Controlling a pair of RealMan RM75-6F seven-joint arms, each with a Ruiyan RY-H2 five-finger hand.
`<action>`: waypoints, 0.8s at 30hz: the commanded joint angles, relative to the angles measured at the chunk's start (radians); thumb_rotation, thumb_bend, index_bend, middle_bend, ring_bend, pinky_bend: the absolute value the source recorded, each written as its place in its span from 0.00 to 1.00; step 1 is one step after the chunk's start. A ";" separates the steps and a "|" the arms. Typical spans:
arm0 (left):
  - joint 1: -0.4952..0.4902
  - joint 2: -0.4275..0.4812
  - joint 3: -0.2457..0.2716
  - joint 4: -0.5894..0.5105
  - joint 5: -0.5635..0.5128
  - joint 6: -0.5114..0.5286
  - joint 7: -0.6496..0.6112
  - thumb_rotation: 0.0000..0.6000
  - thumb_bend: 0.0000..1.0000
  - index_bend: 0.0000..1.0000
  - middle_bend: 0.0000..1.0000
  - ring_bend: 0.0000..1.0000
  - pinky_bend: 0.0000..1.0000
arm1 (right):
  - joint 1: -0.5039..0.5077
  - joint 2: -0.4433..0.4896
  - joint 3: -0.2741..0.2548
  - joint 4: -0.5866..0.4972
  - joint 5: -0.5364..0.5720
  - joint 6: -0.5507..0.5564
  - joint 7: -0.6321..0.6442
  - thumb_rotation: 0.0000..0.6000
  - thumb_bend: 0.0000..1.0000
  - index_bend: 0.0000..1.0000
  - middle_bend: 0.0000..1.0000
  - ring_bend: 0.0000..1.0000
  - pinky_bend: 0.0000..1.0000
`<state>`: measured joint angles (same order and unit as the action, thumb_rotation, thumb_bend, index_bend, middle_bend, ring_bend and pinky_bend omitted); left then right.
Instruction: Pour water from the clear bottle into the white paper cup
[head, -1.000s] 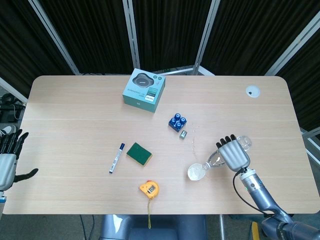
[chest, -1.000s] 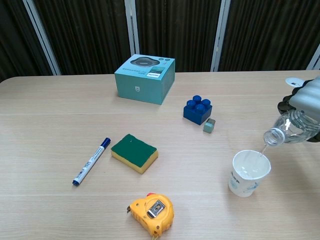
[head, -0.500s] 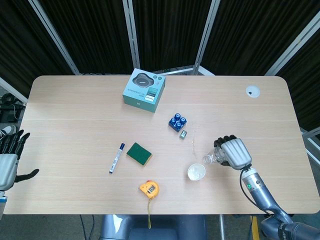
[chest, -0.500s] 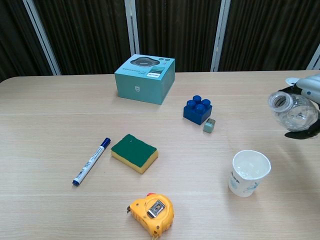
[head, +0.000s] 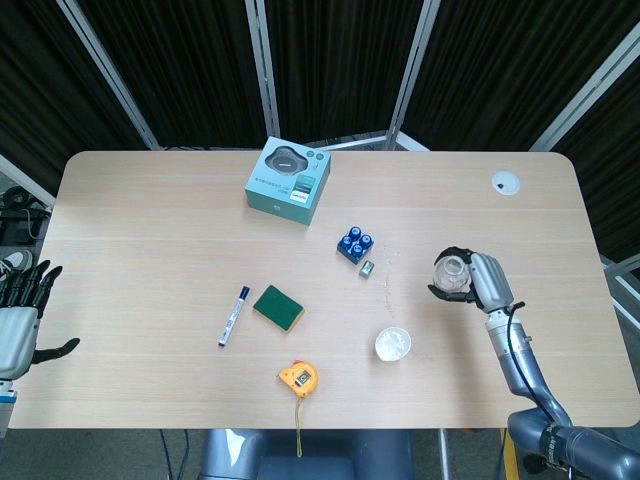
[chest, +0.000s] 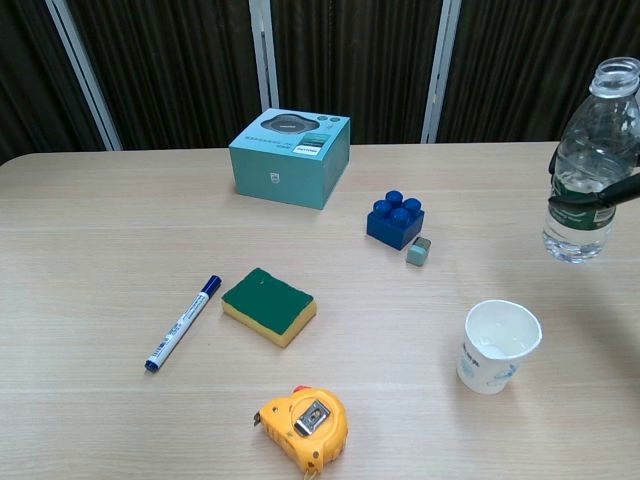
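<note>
I had the bottle (chest: 592, 160) upright, cap off, held in my right hand (head: 484, 283) above the desk (head: 150, 220), behind and to the right of the cup (chest: 500, 345). To set it down well, I judged I should keep it vertical and lower it clear of the cup. My left hand (head: 18, 322) hung spread and empty off the desk's edge.

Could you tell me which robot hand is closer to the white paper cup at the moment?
The right. The right robot hand holds the clear bottle upright just beyond the white paper cup, while the left robot hand hangs open at the table's far left edge.
</note>
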<state>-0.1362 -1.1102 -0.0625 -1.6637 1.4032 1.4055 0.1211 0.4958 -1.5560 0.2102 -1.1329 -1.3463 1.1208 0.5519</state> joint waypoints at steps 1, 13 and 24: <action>-0.002 -0.006 -0.002 0.005 -0.005 0.000 0.012 1.00 0.00 0.00 0.00 0.00 0.00 | 0.014 -0.064 0.035 0.093 0.049 -0.047 0.081 1.00 0.55 0.58 0.67 0.52 0.46; -0.007 -0.016 -0.005 0.015 -0.020 -0.010 0.026 1.00 0.00 0.00 0.00 0.00 0.00 | 0.043 -0.187 0.063 0.280 0.096 -0.132 0.199 1.00 0.55 0.58 0.66 0.51 0.46; -0.012 -0.023 -0.007 0.017 -0.040 -0.024 0.038 1.00 0.00 0.00 0.00 0.00 0.00 | 0.044 -0.229 0.055 0.383 0.074 -0.158 0.306 1.00 0.47 0.46 0.58 0.45 0.45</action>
<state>-0.1480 -1.1333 -0.0696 -1.6466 1.3628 1.3811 0.1592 0.5397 -1.7803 0.2705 -0.7643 -1.2621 0.9669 0.8395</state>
